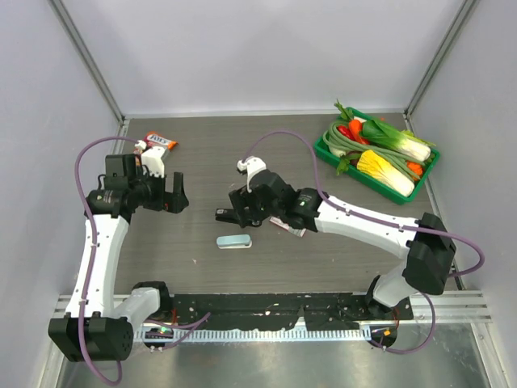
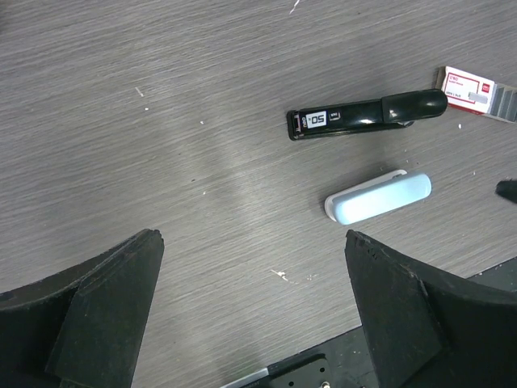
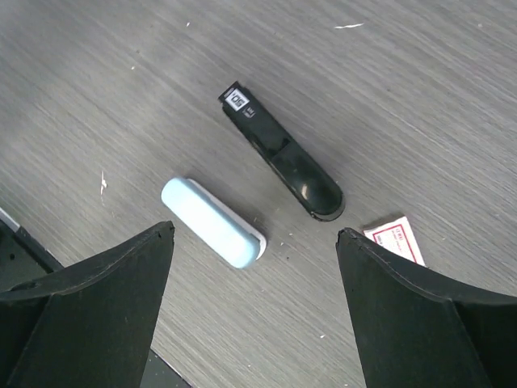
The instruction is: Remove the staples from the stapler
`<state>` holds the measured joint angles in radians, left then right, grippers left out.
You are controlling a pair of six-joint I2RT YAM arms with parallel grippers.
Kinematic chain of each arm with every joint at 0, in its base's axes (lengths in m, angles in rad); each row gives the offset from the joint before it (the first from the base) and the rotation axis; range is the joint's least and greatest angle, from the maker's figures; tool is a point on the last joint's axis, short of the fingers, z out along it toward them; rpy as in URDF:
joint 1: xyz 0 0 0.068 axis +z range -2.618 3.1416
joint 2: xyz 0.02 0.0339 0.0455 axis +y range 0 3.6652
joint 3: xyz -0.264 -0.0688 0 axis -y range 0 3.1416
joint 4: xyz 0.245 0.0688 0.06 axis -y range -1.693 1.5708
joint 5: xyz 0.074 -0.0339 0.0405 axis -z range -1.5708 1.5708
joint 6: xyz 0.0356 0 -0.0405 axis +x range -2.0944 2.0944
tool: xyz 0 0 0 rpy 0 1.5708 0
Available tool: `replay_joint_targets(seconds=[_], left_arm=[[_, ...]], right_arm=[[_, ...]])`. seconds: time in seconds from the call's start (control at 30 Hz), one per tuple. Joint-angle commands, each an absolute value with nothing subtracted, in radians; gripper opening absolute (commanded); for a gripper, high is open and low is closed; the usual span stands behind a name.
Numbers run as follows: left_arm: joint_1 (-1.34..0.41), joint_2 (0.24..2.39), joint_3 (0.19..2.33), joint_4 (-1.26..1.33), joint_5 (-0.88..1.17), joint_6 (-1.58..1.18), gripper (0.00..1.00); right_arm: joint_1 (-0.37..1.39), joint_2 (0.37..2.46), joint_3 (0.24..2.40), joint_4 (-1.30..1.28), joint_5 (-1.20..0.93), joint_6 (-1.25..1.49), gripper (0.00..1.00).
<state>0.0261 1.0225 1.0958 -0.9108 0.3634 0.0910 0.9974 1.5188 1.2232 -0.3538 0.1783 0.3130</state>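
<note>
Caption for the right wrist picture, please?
Open right gripper above pale blue stapler, glossy black bar and white packet.

Dark grey wood-grain table top (image 1: pixel 202 162) fills the centre of the top view, with small white flecks on it. Plain pale back wall (image 1: pixel 266 48) across upper frame. Pale left side panel (image 1: pixel 40 121), pale right side panel (image 1: pixel 485 121). Slanted metal post (image 1: pixel 85 56) upper left, second post (image 1: pixel 440 52) upper right. Brushed metal surface (image 1: pixel 283 364) along bottom edge. Even light, soft shadows.

light: bright, even | shadows: soft, short | focus: sharp; fingers (image 2: pixel 97 315) perhaps slightly blurred
</note>
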Motion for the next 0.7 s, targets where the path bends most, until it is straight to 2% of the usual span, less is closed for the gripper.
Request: replay_joint_targets(seconds=[0.0, 0.13, 0.3, 0.67], left_arm=[[0.025, 1.017, 1.101, -0.907, 0.388, 0.106, 1.00], [0.025, 1.035, 1.095, -0.899, 0.383, 0.103, 1.00], [0.026, 1.043, 1.095, -0.899, 0.391, 0.095, 1.00], [0.026, 1.037, 1.089, -0.904, 0.391, 0.095, 1.00]], right_arm=[[1.046, 1.523, 1.255, -0.339, 0.183, 0.264, 0.87], [1.086, 1.545, 1.249, -0.351, 0.146, 0.206, 0.86], [1.121, 1.569, 1.230, -0.359, 0.117, 0.137, 0.80], [1.126, 1.611, 1.190, -0.318, 0.086, 0.078, 0.82]])
